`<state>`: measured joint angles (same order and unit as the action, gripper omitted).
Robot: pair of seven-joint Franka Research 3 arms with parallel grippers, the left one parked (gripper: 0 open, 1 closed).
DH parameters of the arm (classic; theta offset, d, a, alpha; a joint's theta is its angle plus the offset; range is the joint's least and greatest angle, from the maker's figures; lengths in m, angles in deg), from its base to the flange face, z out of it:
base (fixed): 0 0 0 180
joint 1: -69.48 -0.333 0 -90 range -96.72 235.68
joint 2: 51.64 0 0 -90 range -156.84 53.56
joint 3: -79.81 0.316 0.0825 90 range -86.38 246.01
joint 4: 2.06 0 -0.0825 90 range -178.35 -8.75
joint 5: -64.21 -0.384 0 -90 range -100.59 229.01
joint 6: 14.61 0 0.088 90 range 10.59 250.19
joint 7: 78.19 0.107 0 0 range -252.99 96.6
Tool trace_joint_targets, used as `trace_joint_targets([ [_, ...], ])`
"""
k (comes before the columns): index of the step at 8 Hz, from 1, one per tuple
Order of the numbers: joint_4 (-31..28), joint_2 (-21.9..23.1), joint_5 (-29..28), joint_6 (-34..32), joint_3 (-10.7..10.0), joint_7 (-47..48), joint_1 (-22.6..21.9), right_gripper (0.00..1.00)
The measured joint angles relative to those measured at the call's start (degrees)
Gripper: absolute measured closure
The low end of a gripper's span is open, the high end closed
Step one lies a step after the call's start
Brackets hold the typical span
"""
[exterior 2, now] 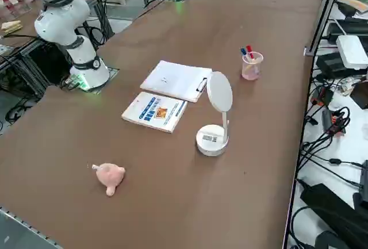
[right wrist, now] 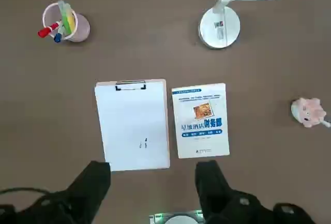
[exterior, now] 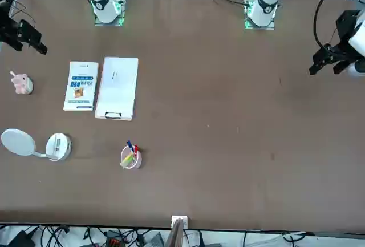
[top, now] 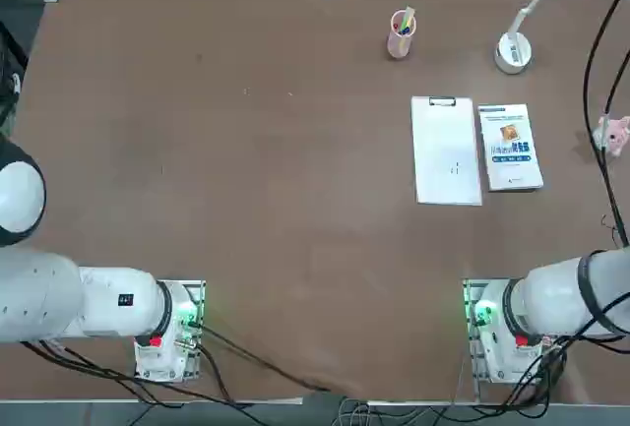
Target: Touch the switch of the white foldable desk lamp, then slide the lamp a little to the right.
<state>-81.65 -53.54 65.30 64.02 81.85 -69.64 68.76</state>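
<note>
Spreading beneath the raised right claw (right wrist: 150, 182), the brown table (top: 246, 180) carries a clipboard (right wrist: 133, 124) and a book (right wrist: 200, 120) with a blue Chinese title, unreadable. Beyond them stands the white foldable desk lamp (right wrist: 220, 25), well apart. Claw wide open, empty.

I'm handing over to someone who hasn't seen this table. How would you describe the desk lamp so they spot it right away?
On the brown table, look past the clipboard and book lying side by side. The white lamp stands beyond the book, with the pink pen cup beyond the clipboard. Only the lamp has a round disc base, thin arm and flat oval head.
</note>
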Motion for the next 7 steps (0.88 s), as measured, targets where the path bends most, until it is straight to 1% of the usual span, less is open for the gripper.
trace_joint_targets([
  [2,-0.08,-0.71,0.89,0.01,-0.07,0.06,0.07,0.0],
  [4,-0.75,-2.92,1.4,0.13,0.0,0.28,0.03,0.0],
  [5,-1.57,-5.37,2.03,1.0,0.19,0.43,-0.09,0.0],
  [6,-2.63,-8.52,2.72,3.64,0.3,0.61,-0.24,0.0],
  [7,-4.18,-11.99,3.53,8.13,0.36,1.15,-0.3,0.0],
])
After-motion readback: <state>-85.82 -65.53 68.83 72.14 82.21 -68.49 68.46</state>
